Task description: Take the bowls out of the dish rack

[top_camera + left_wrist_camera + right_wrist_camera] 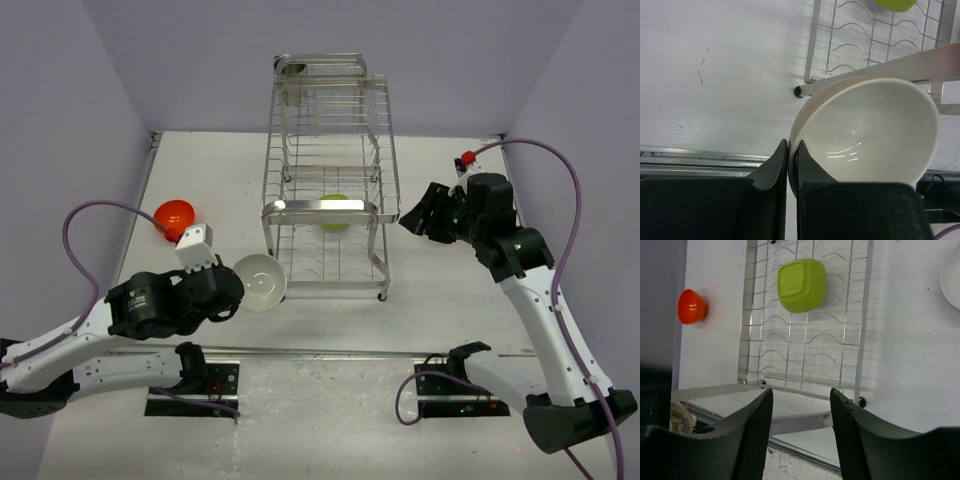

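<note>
One bowl is in my grip: my left fingers (238, 286) are clamped on the rim of the white bowl (260, 282), one finger inside the wall and one outside. Pinching the edge makes sense, since the bowl is too wide to span. It hangs tilted, its mouth turned toward my wrist, just beside the near left corner of the dish rack (290, 207) and over the desk (230, 170). It does not touch the desk. It is empty; only a glint of light shows inside.

My right fingers (420, 218) stand well apart and hold nothing. They hover at the rack's right side, facing in toward the lower shelf, which I judge to be a ready position for reaching in.

On that wire shelf lies the lime-green bowl (335, 211), bottom up in my right wrist view, the only bowl I can see in the rack. The metal cup (293, 70) at the top is too far off to see into.

The orange bowl (175, 215) sits on the desk, well left of the rack, so I judge that side to be the drop-off area for the white one too.
</note>
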